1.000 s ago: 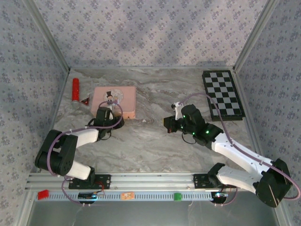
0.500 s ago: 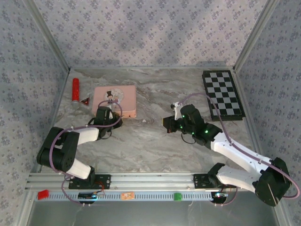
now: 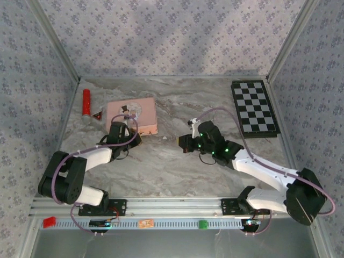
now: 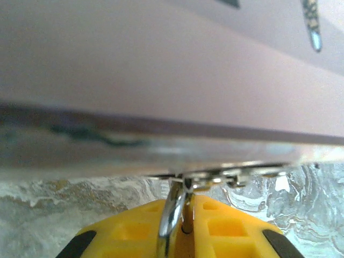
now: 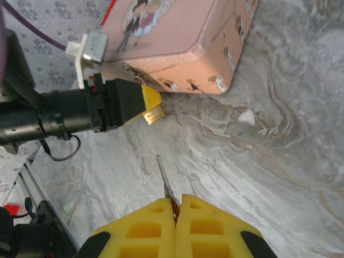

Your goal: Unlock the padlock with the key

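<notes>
Overhead, grey marbled tabletop [image 3: 161, 166] between floral-papered walls [image 3: 161, 32]; left jaws tight on padlock [image 5: 154, 114], right jaws tight on key [image 5: 164, 180].

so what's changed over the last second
The right gripper, shut on the key, moved left across the table toward the pink tin and the left gripper. The left gripper stayed at the tin's near edge and closed on the padlock. Nothing was let go. The chessboard and red tube did not move.
</notes>
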`<state>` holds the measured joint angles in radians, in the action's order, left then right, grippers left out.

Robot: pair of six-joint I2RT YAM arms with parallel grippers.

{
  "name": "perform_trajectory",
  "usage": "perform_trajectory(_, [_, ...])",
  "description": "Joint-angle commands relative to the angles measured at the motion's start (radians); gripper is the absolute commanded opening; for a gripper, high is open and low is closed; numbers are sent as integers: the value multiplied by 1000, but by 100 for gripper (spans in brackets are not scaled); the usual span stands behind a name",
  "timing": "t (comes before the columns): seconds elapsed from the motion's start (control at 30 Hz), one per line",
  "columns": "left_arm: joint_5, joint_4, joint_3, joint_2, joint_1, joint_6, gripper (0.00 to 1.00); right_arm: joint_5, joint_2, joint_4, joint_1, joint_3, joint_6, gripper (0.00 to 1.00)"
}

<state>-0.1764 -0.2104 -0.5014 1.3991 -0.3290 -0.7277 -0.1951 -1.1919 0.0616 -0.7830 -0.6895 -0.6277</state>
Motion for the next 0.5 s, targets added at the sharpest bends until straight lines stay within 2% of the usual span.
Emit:
perform_trajectory(0.0, [-27,27,-38,-34,-13,-77,12,-35,-45,143,-14,44,-121,0])
perform_trajectory(0.13, [-55,3,-36,-37,-35,-154,12,-46,-122,256,-50,73,-189,0])
perform_trajectory(0.3, [-104,-42,-44,-39,-56,-242,13,-123,-260,445,-78,93,-257,0])
perform_trajectory(0.47, [-123,-16,-77,-45,-80,-253,13,-167,-359,456,-121,33,-238,0])
